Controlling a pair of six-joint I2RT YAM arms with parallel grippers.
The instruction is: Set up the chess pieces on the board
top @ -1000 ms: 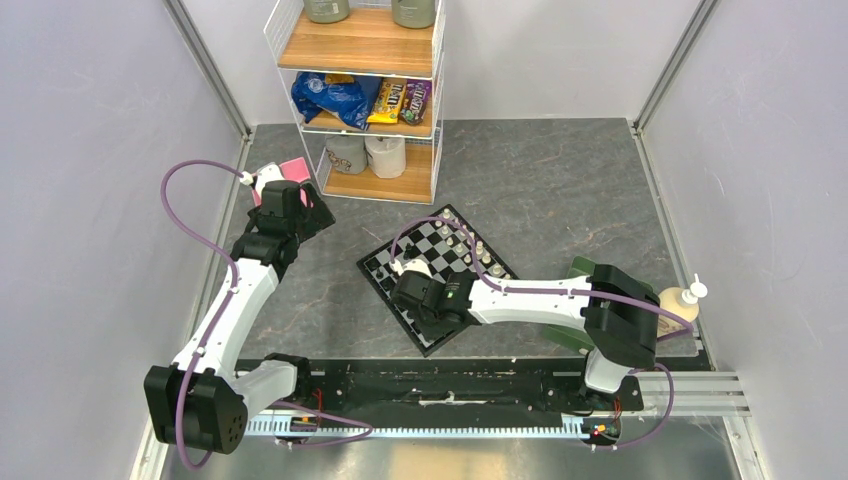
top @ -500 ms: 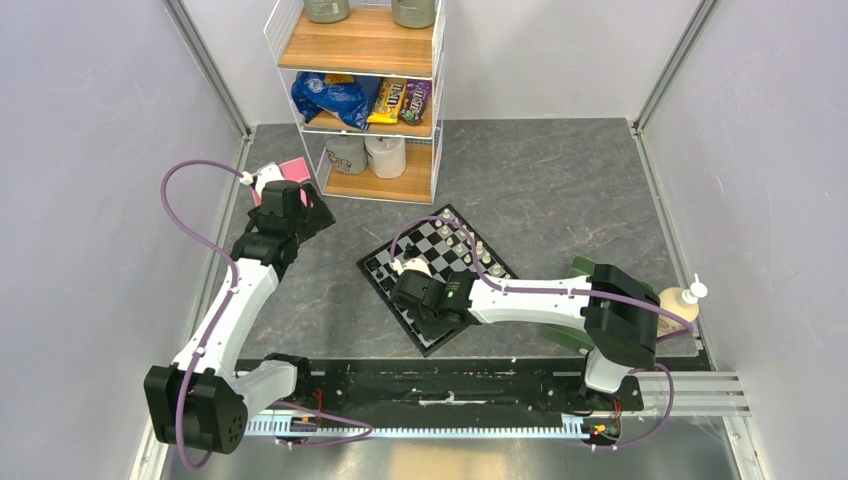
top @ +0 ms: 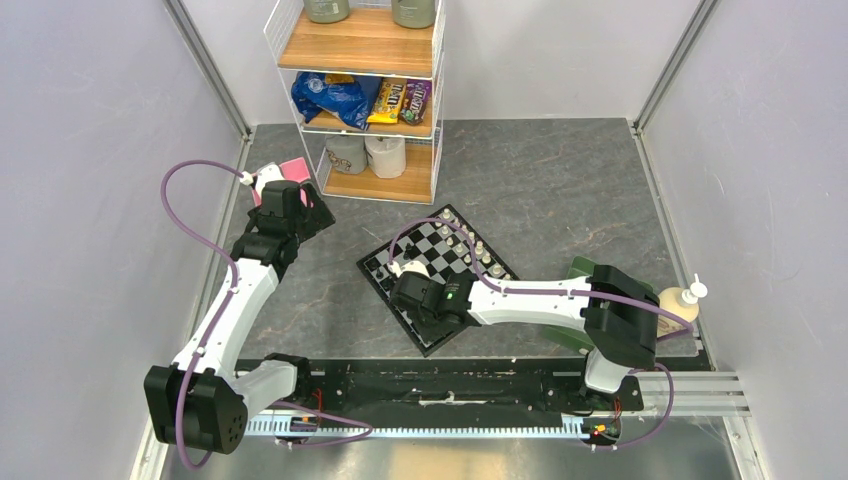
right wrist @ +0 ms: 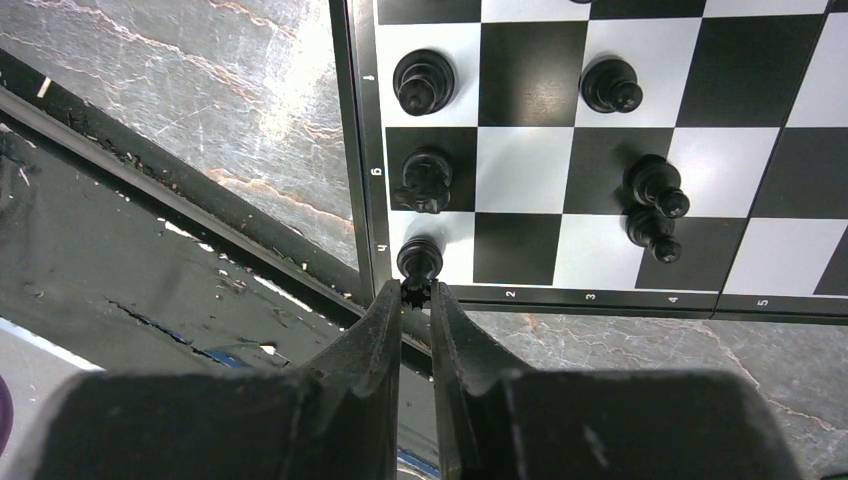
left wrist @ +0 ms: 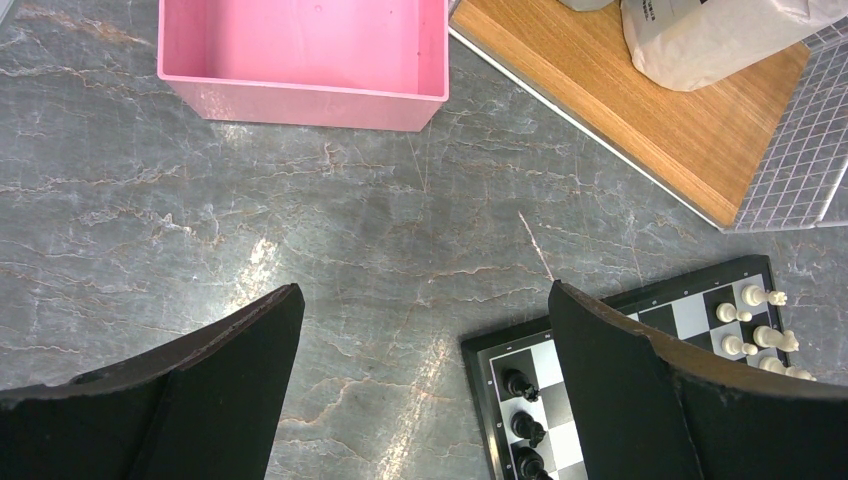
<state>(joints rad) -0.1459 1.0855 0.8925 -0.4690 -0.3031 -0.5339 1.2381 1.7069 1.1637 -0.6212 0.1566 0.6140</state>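
stillness marks this last second: right hand [right wrist: 415,292] stays clamped on a black chess piece [right wrist: 420,257] standing on the board's [right wrist: 600,298] near corner square, so only release seems left, while left hand [left wrist: 425,295] hangs wide open.

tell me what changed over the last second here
Nothing visibly changed. The right gripper stays shut on a black chess piece at the corner of the board. The left gripper stays open above the table near the pink box.
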